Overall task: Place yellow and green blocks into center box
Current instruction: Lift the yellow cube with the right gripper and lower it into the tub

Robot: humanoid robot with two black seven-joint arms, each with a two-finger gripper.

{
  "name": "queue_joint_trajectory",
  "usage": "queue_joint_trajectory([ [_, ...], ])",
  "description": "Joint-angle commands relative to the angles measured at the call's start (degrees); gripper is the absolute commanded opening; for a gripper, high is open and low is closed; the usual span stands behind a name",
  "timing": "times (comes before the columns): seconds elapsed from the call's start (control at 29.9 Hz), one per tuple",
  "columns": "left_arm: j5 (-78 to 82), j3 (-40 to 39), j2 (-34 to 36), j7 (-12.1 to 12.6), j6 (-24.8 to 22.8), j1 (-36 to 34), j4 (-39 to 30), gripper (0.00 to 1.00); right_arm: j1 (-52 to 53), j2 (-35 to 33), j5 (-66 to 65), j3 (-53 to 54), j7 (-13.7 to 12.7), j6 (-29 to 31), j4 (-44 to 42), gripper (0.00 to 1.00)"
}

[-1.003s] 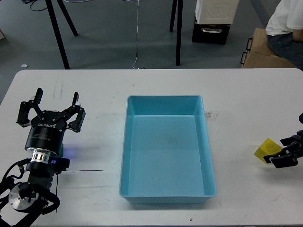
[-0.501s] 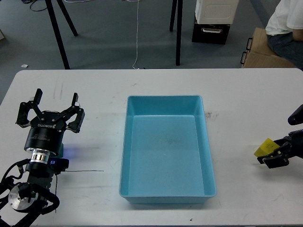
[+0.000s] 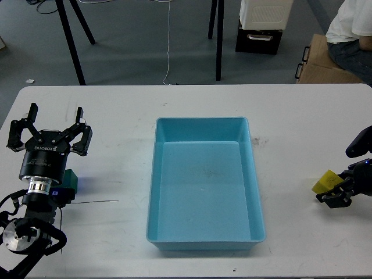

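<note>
The light blue box (image 3: pixel 204 237) stands in the middle of the white table and holds nothing. A yellow block (image 3: pixel 323 181) is at the far right, with my right gripper (image 3: pixel 332 192) shut on it just above the table. A green block (image 3: pixel 72 180) lies on the table at the left, partly hidden behind my left gripper's body. My left gripper (image 3: pixel 49 125) is open and empty, its fingers spread just beyond the green block.
Black stand legs (image 3: pixel 72 40), a white and black case (image 3: pixel 261 26) and a cardboard box (image 3: pixel 325 64) are on the floor beyond the table's far edge. A seated person (image 3: pixel 351 29) is at the top right.
My left arm has shifted left, uncovering more of the green block. My right gripper has moved a little down and left, holding the yellow block.
</note>
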Motion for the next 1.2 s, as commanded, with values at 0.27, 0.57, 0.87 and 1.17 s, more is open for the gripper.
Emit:
queue_joint_trajectory([
  [0.27, 0.0, 0.08, 0.0, 0.01, 0.08, -0.16, 0.08, 1.0, 11.47, -0.37, 0.63, 0.0, -0.01, 0.0, -0.92, 0.03],
  [0.57, 0.0, 0.08, 0.18, 0.01, 0.08, -0.34, 0.08, 1.0, 27.64, 2.96, 0.9, -2.36, -0.01, 0.0, 3.21, 0.02],
  [0.87, 0.08, 0.08, 0.26, 0.01, 0.17, -1.56, 0.61, 1.0, 40.75, 20.44, 4.32, -17.66, -0.01, 0.0, 2.07, 0.02],
  [1.17, 0.08, 0.08, 0.26, 0.01, 0.52, -2.27, 0.87, 1.0, 40.32, 35.56, 4.67, -24.08, -0.01, 0.0, -3.46, 0.03],
])
